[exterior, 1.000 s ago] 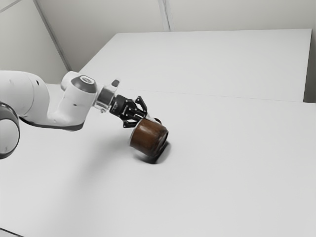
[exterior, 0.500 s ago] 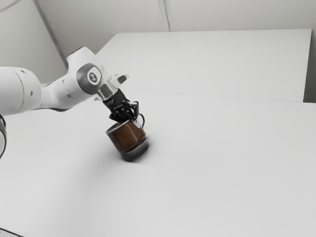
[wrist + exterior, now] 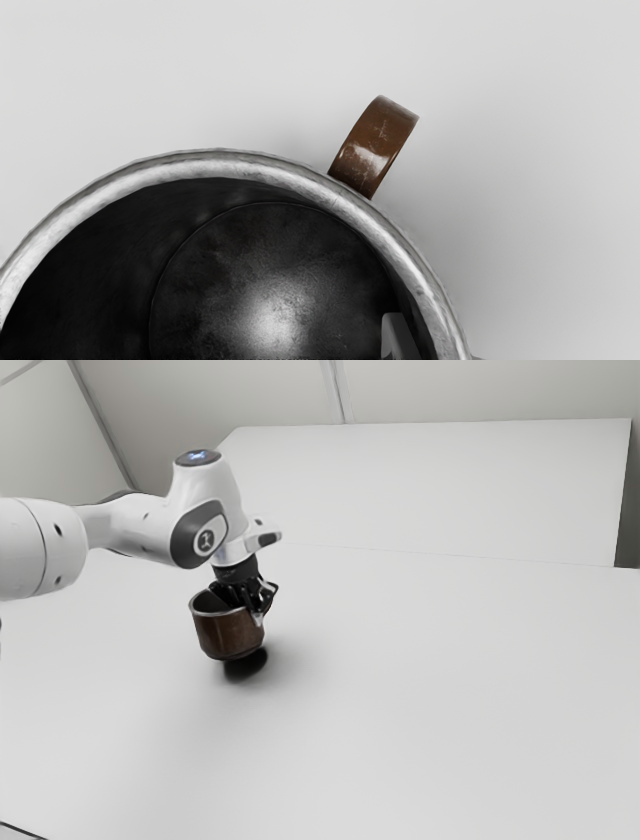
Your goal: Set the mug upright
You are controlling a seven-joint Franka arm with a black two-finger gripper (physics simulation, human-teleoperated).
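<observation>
Franka arm (image 3: 130, 525), ext. view's left, reaches in w/ hand pointing down. Gripper (image 3: 252, 611) clamped on wall of brown mug (image 3: 228, 633), one finger (image 3: 398, 337) inside, other outside. Mug approx. upright, slight tilt, mouth up, over tbl.; contact w/ tbl. can't be told. Pale rim (image 3: 225, 167), dark interior; handle (image 3: 375, 145) juts from outer wall, apart from finger. Dark shadow (image 3: 247, 666) under mug on white tbl. (image 3: 420, 700). Bkgd.: flat white surface (image 3: 430, 485), then gray wall (image 3: 480, 388).
</observation>
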